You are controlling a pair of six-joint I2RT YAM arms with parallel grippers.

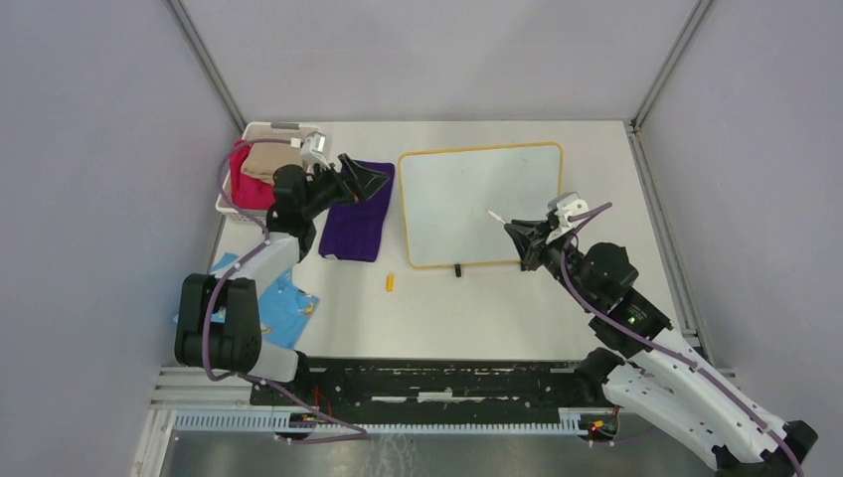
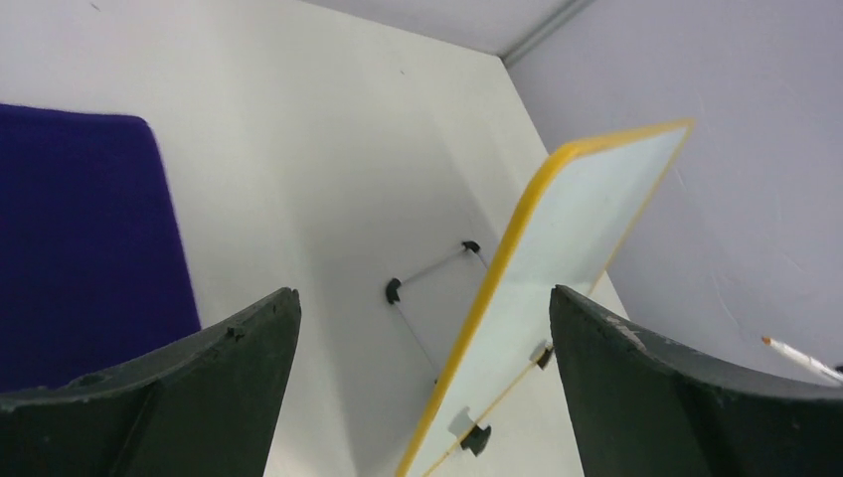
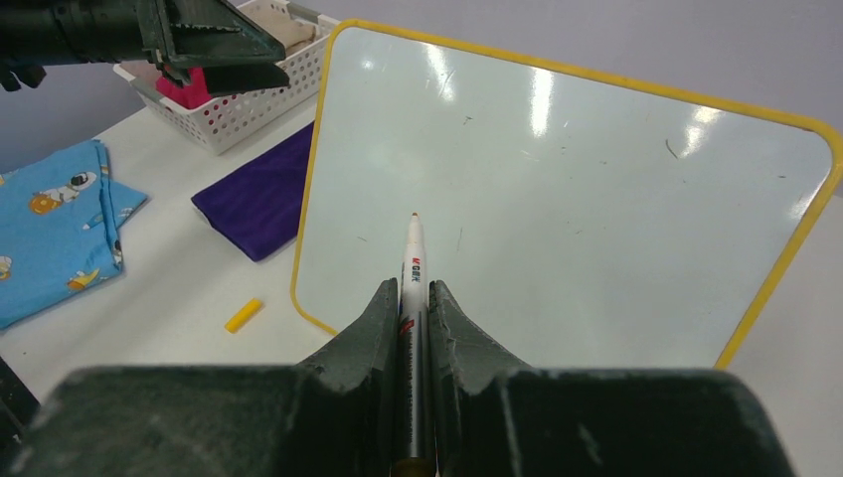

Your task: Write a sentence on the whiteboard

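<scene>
Right claw (image 3: 413,295): jaws closed tight on a marker (image 3: 413,260), gripping the barrel low down. The barrel runs straight out along the claw's own axis, orange tip leading.

Ahead of the tip: the whiteboard (image 3: 596,179). The tip sits over its face, towards the side nearest the claw. Tip-to-surface contact cannot be told from either view. The left wrist view shows the board propped at a tilt on a wire stand, not flat. No words show on it, only faint specks, so I judge the writing is not yet begun.

Key relation: the board's long axis runs across the marker's line, and the bare face stretches away ahead and to the claw's left. A line of text would likely call for travel sideways along that axis, starting further left than the tip now sits.

Right arm pose, top view: reaches in from the near right, elbow bent, wrist over the board's near right corner, right claw (image 1: 517,231) angled away and leftward.

Further out: a yellow cap (image 3: 244,315) lies just off the board's near left corner. Past the board's left edge, the left claw (image 1: 368,179) hangs wide open and empty over a purple cloth (image 1: 353,224). The right arm is the nearer one.
</scene>
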